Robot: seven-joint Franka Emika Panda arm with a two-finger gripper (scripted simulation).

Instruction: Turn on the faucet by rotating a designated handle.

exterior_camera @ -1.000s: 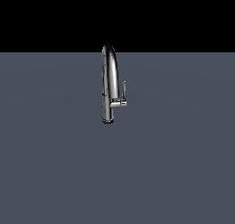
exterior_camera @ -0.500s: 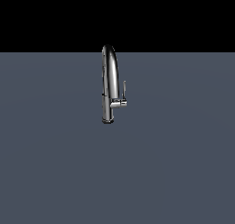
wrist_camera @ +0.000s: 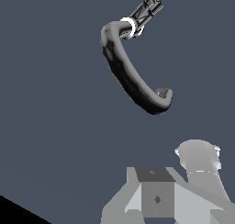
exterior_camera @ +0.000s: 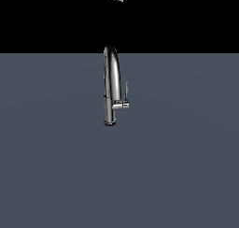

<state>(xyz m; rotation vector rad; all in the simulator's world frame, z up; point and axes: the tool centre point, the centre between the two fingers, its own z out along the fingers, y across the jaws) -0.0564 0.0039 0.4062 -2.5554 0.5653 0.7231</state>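
Faucet [exterior_camera: 111, 84] stands upright mid-worktop [exterior_camera: 56, 166], handle [exterior_camera: 126, 91] untouched; our end effector [wrist_camera: 158, 198] hovers well above it, and we cannot tell its jaw state.

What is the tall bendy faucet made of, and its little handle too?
The faucet looks like polished chrome metal: bright streaks and dark reflections run down its tube. The handle on its side seems to be the same shiny metal, though it is too small to be sure. It is a simulator render, so this is only how it looks.
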